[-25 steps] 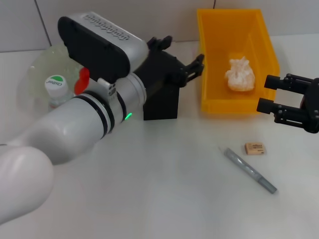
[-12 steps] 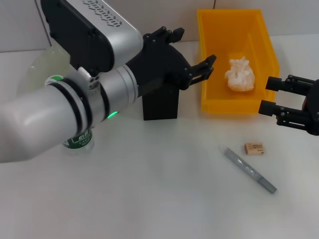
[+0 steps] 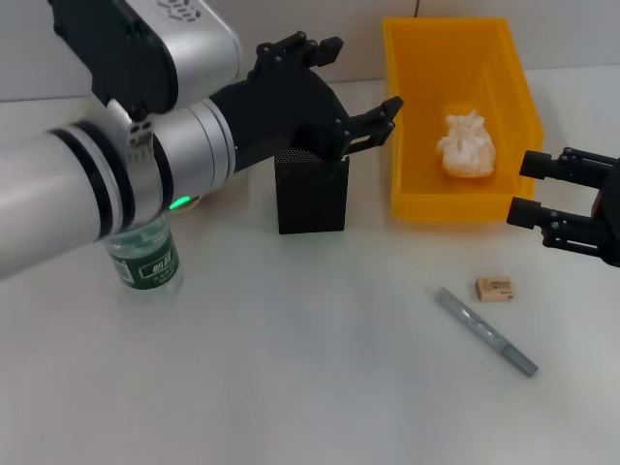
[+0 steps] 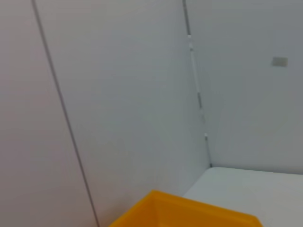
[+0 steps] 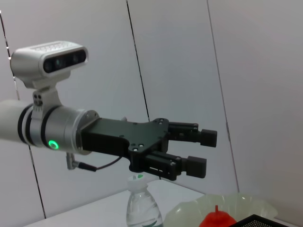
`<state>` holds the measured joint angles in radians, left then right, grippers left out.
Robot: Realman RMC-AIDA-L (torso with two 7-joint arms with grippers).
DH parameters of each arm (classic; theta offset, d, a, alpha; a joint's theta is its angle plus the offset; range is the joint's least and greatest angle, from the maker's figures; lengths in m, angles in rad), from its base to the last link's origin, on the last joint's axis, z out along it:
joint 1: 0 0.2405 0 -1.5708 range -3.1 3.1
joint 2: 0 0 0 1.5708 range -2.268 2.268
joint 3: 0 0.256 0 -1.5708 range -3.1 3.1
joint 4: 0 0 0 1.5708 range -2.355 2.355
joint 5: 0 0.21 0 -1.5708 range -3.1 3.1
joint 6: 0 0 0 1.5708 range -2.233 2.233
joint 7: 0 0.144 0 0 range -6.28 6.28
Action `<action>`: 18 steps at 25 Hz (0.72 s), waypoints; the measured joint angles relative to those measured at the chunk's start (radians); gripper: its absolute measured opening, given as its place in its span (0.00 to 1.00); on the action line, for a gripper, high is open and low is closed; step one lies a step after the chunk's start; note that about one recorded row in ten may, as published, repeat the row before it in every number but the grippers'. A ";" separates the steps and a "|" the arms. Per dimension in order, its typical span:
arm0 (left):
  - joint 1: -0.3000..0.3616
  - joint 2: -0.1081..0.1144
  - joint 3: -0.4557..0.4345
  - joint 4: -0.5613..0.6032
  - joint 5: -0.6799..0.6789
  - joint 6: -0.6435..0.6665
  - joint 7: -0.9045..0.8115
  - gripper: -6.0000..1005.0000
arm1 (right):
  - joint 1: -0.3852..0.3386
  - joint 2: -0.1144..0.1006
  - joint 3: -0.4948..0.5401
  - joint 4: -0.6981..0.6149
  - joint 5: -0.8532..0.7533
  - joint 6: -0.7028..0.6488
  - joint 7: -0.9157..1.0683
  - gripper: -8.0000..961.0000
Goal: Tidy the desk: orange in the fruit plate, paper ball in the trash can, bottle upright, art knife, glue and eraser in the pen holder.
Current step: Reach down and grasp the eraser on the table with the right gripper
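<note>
Found the art knife (image 3: pixel 484 332) nearest, flat on the bench (image 3: pixel 291 387) at the right, with the eraser (image 3: pixel 495 288) just beyond it and apart from it. Read nothing on the eraser: dark print, too small. Saw the bottle (image 3: pixel 145 257) upright at the left, partly behind the left arm; green label with white writing, not legible. Noted the right end effector (image 3: pixel 531 187) hovering beyond the eraser, beside the trash can (image 3: pixel 412 208), fingers partly open and holding nothing. Placed the left end effector (image 3: pixel 360 76) above the pen holder (image 3: pixel 312 194), fingers parted and empty. Farther back, spotted the paper ball (image 3: pixel 465 143) lying in the trash can. Glimpsed the fruit plate (image 5: pixel 246 205) only from the right wrist, something red-orange in it. Saw no glue anywhere. Judged the pen holder step in hand, with eraser and art knife left. Judged the next move to call for a low, narrow pinch on the eraser, then a lift over the holder's rim.
</note>
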<state>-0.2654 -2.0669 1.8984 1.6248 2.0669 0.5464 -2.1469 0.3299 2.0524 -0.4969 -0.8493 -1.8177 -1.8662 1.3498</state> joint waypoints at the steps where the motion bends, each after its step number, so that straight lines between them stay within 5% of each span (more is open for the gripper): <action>1: 0.000 0.000 0.000 0.000 0.000 0.000 0.000 0.80 | -0.001 0.000 0.000 0.001 0.000 0.000 0.000 0.61; 3: -0.043 -0.002 -0.075 0.009 -0.016 0.125 0.004 0.80 | -0.003 0.000 0.000 0.003 0.000 -0.001 0.000 0.61; 7: -0.056 0.000 -0.106 0.009 -0.025 0.161 0.006 0.80 | -0.004 0.000 0.000 0.004 -0.001 -0.002 0.000 0.61; 10: -0.068 0.000 -0.280 -0.018 -0.184 0.339 0.141 0.80 | -0.008 0.000 -0.001 0.004 -0.002 -0.009 0.000 0.61; 18: -0.085 0.000 -0.501 -0.150 -0.360 0.625 0.300 0.80 | -0.011 -0.007 -0.002 -0.002 -0.002 -0.032 0.002 0.61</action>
<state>-0.3507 -2.0666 1.3977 1.4746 1.7071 1.1716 -1.8468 0.3188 2.0457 -0.4990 -0.8512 -1.8200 -1.8981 1.3522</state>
